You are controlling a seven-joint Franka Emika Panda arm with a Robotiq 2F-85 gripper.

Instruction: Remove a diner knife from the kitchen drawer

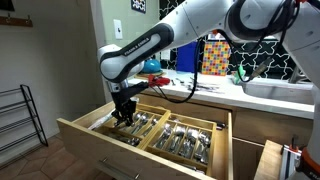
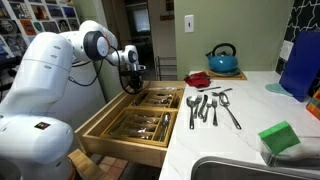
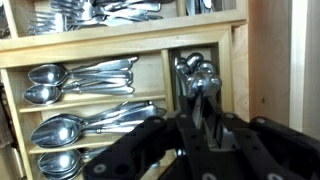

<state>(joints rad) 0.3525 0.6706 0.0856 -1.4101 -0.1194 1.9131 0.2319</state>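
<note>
The kitchen drawer [image 1: 95,143] is pulled out, a wide pale-wood drawer with divider trays full of silver cutlery; it shows in both exterior views [image 2: 120,142]. My gripper [image 1: 124,113] reaches down into its far end [image 2: 133,88]. In the wrist view the gripper [image 3: 203,125] sits over a narrow right-hand compartment. Its fingers are closed on a slim silver dinner knife [image 3: 193,92] that stands among other knife handles. Spoons [image 3: 75,75] lie in the compartments to the left, forks [image 3: 100,12] above.
The counter beside the drawer holds several loose utensils [image 2: 210,105], a red cloth [image 2: 197,78], a blue kettle [image 2: 222,58], a green sponge [image 2: 280,137] and a sink [image 2: 245,170]. A narrow pull-out with a red-and-white tag [image 1: 290,157] stands open nearby.
</note>
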